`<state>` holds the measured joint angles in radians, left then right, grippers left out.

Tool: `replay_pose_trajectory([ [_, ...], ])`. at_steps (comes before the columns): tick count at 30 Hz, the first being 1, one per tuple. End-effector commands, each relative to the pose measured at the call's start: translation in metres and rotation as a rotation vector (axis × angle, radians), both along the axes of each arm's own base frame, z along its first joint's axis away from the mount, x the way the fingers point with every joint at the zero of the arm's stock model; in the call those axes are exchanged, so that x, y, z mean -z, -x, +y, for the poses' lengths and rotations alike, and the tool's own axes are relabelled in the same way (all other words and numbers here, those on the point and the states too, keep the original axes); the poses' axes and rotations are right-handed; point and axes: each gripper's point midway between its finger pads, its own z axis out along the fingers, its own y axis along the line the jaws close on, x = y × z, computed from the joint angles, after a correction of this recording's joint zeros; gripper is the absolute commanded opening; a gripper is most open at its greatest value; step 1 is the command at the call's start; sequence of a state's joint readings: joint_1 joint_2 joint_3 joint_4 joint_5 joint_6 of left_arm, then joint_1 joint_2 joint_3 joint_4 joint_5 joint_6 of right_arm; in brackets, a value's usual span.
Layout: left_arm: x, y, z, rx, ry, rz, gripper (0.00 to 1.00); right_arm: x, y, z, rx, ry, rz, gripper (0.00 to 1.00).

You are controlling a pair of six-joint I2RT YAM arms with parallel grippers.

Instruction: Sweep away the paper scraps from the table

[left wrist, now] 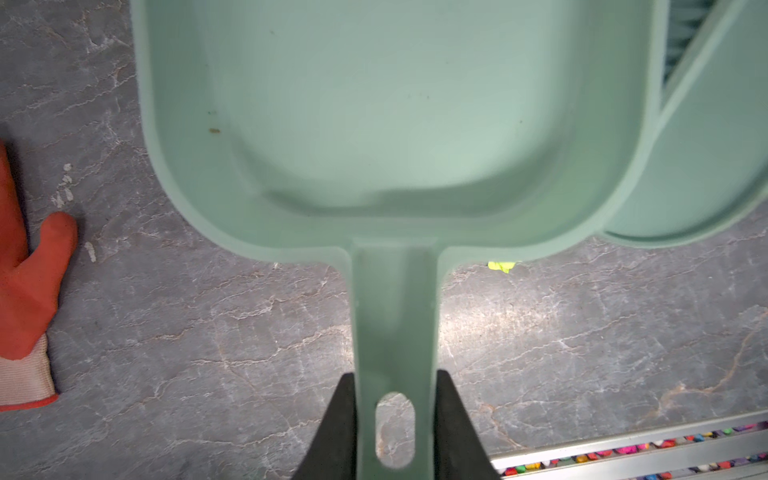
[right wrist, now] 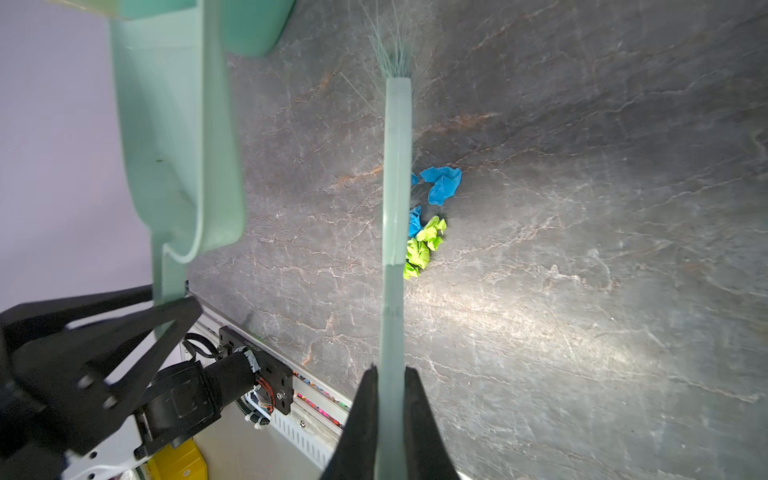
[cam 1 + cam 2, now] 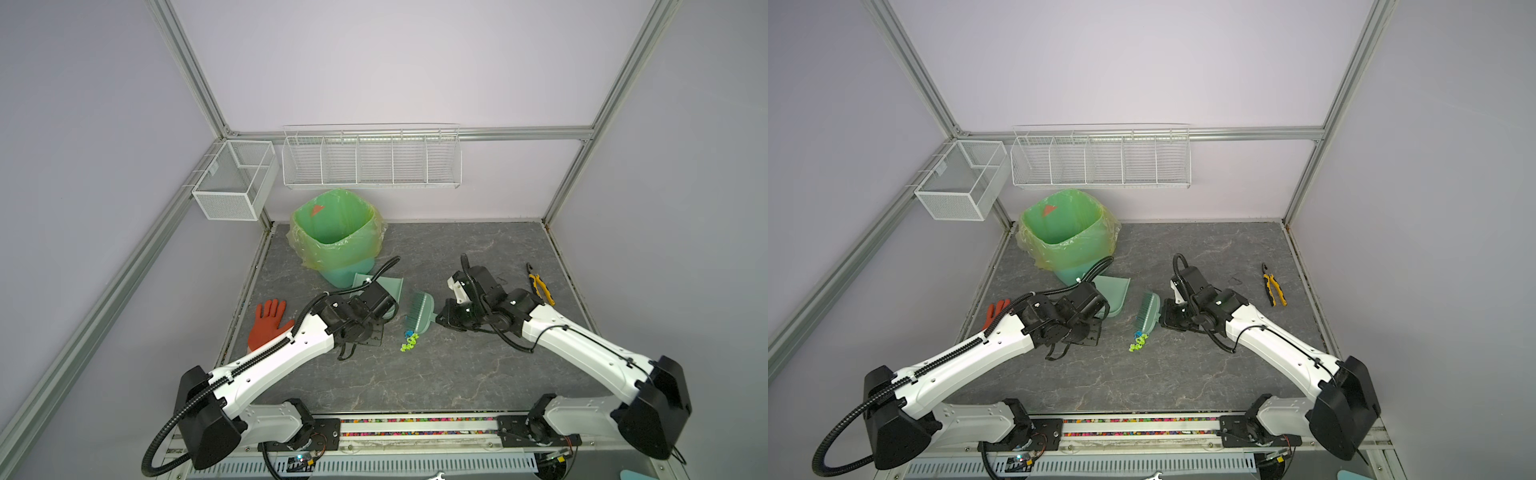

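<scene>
Well, pale lilac walls (image 3: 395,62) braced by aluminium frame rails (image 3: 519,134) close me in, and under them spreads the dark grey, pale-veined table (image 3: 415,374). A long white wire rack (image 3: 372,162) and a white mesh basket (image 3: 235,183) hang above its far edge. A mint-green plastic bin (image 3: 336,232) with a yellowish liner stands at the far left of the surface. My left gripper (image 1: 395,382) is clamped on the handle of the mint-green plastic dustpan (image 1: 395,124), just in front of that bin. My right gripper (image 2: 392,374) pinches the thin handle of the mint-green hand brush (image 3: 419,316), beside the pan. An orange-red rubber glove (image 3: 268,324) lies at the left edge, and yellow-handled pliers (image 3: 540,286) lie far right. The tiny crumpled blue and lime paper scraps (image 2: 428,232) sit clustered mid-table, right against the brush head.
</scene>
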<state>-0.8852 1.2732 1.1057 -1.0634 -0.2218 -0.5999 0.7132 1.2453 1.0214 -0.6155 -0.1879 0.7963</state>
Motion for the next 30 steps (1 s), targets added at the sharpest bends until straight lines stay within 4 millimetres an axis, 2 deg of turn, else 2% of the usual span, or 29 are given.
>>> replay_pose_trajectory([
  [1, 0.005, -0.006, 0.010, -0.032, -0.032, 0.006, 0.00, -0.011, 0.009, 0.000, -0.031, -0.044, -0.031, 0.07],
  [4, 0.007, -0.010, 0.014, -0.045, -0.025, 0.019, 0.00, -0.016, 0.018, 0.011, -0.080, -0.060, -0.025, 0.07],
  [8, 0.009, -0.016, 0.018, -0.062, -0.020, 0.021, 0.00, -0.006, 0.029, 0.024, -0.147, -0.025, 0.006, 0.07],
  [16, 0.019, -0.015, 0.013, -0.046, -0.033, 0.071, 0.00, 0.023, 0.046, 0.025, -0.186, 0.031, 0.092, 0.07],
  [20, 0.024, -0.013, 0.011, -0.019, -0.059, 0.101, 0.00, 0.039, 0.051, 0.011, -0.202, 0.124, 0.126, 0.07],
  [23, 0.026, -0.014, 0.012, -0.014, -0.080, 0.107, 0.00, 0.046, 0.045, -0.014, -0.197, 0.261, 0.107, 0.07],
  [27, 0.023, -0.015, 0.005, 0.004, -0.045, 0.096, 0.00, 0.038, 0.031, -0.035, -0.173, 0.302, 0.075, 0.07],
  [30, 0.024, -0.016, -0.005, 0.047, -0.037, 0.081, 0.00, 0.025, 0.019, -0.040, -0.160, 0.260, 0.039, 0.07],
])
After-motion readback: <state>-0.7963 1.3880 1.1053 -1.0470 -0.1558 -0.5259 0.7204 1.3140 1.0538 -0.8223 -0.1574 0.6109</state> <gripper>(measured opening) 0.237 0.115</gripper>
